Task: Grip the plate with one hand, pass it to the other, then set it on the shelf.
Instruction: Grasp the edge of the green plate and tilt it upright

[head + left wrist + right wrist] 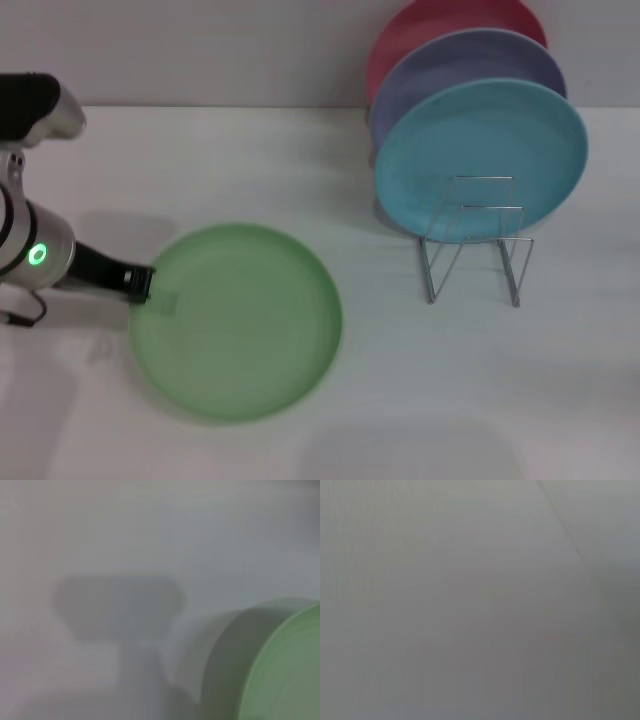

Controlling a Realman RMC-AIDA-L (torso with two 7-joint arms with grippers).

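Observation:
The light green plate (240, 320) is tilted up over the front left of the white table, its outline smeared by motion. My left gripper (145, 287) reaches in from the left and is shut on the plate's left rim. In the left wrist view a curved slice of the plate (285, 675) shows above its own shadow on the table. The shelf (472, 245), a thin silver wire rack, stands at the right with its front loops bare. My right gripper is out of view, and the right wrist view shows only plain grey surface.
A turquoise plate (480, 155), a lavender plate (470, 65) and a pink plate (430, 25) stand upright one behind another in the rack's rear slots. White table (400, 400) stretches between the green plate and the rack.

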